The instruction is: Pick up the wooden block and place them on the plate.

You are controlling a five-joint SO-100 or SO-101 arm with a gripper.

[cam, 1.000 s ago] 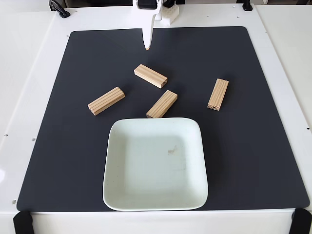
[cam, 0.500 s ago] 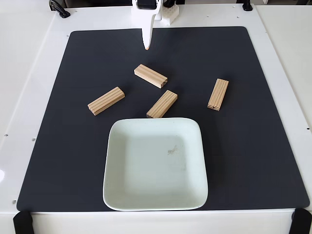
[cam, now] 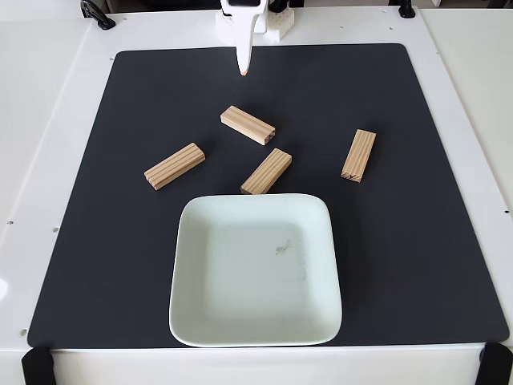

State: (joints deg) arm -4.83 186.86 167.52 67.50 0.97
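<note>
A white two-finger gripper hangs at the far edge of a black rubber mat on a white tabletop, its tapered fingers pressed together to one point and holding nothing. Four light pine rectangular wooden blocks lie flat on the mat, all outside the dish: the nearest block sits just below the gripper's tip in the fixed view, a second lies farther on toward the camera, its end close to the plate's rim, a third off to the view's left, a fourth well to the right. The pale mint-white square plate waits beyond them, bare. A clean pick likely means opening the fingers wide, turning them across the nearest block's narrow width, and descending squarely over its middle.
</note>
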